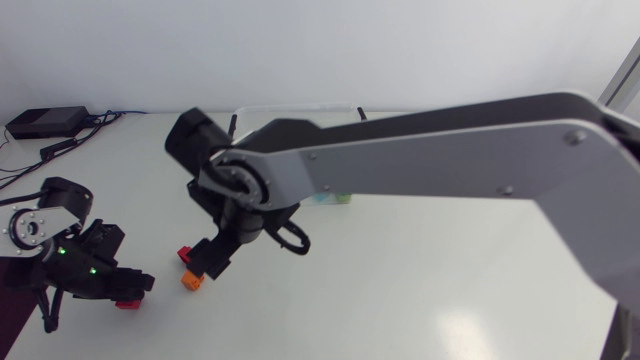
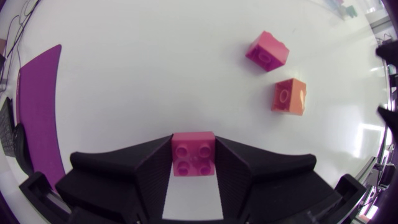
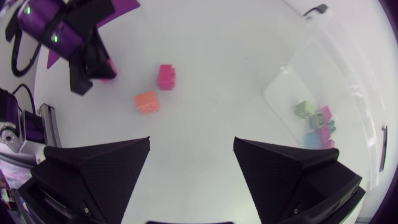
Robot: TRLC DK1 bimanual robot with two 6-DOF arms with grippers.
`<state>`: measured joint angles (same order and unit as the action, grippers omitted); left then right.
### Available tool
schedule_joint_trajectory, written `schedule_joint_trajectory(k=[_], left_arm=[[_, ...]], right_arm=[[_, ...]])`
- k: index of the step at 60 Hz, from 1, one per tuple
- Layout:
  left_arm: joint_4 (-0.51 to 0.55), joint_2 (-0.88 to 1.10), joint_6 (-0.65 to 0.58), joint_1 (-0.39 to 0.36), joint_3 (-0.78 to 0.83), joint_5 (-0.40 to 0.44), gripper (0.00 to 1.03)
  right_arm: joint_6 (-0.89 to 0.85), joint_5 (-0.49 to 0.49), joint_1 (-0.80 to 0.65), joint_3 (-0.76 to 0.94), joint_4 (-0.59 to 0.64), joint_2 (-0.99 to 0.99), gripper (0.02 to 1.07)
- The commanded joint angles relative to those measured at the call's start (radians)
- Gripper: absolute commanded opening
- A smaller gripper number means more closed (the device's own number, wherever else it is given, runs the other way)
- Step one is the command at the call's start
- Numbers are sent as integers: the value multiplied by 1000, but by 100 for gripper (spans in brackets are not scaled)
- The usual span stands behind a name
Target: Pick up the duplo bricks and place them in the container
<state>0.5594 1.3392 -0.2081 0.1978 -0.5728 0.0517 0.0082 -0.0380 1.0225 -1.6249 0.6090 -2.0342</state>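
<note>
While my left gripper (image 2: 193, 139) clamps the pink duplo brick (image 2: 193, 157), my right gripper (image 3: 191, 142) hangs open, empty. Judged step: pickup. Next: lift, carry to the container (image 3: 339, 74).

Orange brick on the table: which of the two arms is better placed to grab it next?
Probably the right one. The right gripper is open and empty, with the orange brick close ahead of it, while the left gripper is busy, shut on a pink brick.
</note>
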Motion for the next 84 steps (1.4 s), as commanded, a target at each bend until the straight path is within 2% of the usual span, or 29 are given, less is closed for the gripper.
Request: schedule_joint_trajectory(k=[1,7,18,25,33,42,44,49,52,59,63,69,78,81,84], left_arm=[[11,-52,-45,61,-21,33,20],[13,-74,-76,126,-32,82,20],[-3,-100,-97,267,-75,223,20],[-26,-135,-85,324,-90,295,20],[-50,-163,-76,396,-105,376,20],[-61,-172,-80,428,-105,430,20],[-62,-172,-80,431,-108,432,20],[-69,-172,-83,437,-111,441,20],[-75,-172,-83,439,-111,456,20],[-84,-173,-83,439,-118,490,20],[-90,-175,-73,419,-127,507,20],[-101,-175,-43,377,-144,514,20],[-165,-176,47,259,-171,514,21],[-194,-175,82,210,-179,514,20],[-260,-172,133,130,-193,513,20]], right_arm=[[-25,6,37,-30,6,-81,98],[-28,4,62,-84,28,-135,96],[-47,4,74,-257,90,-262,96],[-56,15,79,-354,136,-330,95],[-65,41,88,-443,170,-400,88],[-74,44,91,-535,209,-475,88],[-76,44,93,-552,215,-488,85],[-76,66,93,-581,216,-508,63],[-76,73,91,-590,213,-515,52],[-76,90,90,-595,209,-529,40],[-74,101,85,-572,209,-508,28],[-74,104,73,-506,192,-446,26],[-71,90,27,-288,124,-254,25],[-70,90,1,-234,112,-192,25],[-70,86,-48,-173,97,-103,25]])
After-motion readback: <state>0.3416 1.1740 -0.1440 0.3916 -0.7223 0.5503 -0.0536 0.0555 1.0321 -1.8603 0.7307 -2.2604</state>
